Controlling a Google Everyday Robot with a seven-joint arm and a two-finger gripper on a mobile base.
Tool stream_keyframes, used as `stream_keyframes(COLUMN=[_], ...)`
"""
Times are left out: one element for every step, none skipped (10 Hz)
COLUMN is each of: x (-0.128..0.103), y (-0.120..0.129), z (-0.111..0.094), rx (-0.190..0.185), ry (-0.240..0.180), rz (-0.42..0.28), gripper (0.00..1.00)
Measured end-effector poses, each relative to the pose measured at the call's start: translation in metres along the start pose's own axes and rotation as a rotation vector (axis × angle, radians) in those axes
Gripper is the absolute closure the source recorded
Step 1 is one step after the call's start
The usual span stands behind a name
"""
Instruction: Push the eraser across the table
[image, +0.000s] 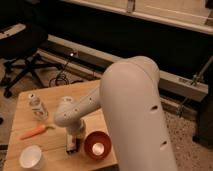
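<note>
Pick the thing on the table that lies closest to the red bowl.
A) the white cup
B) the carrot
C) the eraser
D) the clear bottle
C: the eraser lies right beside the red bowl, on its left, with the gripper down directly over it, while the carrot, the clear bottle and the white cup all sit further left.
</note>
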Motion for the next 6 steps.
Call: stream_keyframes(x=[-0.001,-0.001,-0.002,-0.002,-0.002,-0.002], y=[0.013,0.034,0.052,0.069,0.095,0.113], z=[-0.001,-0.003,-0.007,-0.011,-0.018,-0.024], rx=[-0.016,-0.041,-0.066,-0.084,-0.113,-0.141], ry=[-0.001,0.0,0.0,-0.001,-0.003,-0.005], rz=[-0.018,-0.047,-0.077,-0.106,-0.152,-0.179], gripper=[1.0,1.0,1.0,1.0,1.0,1.0])
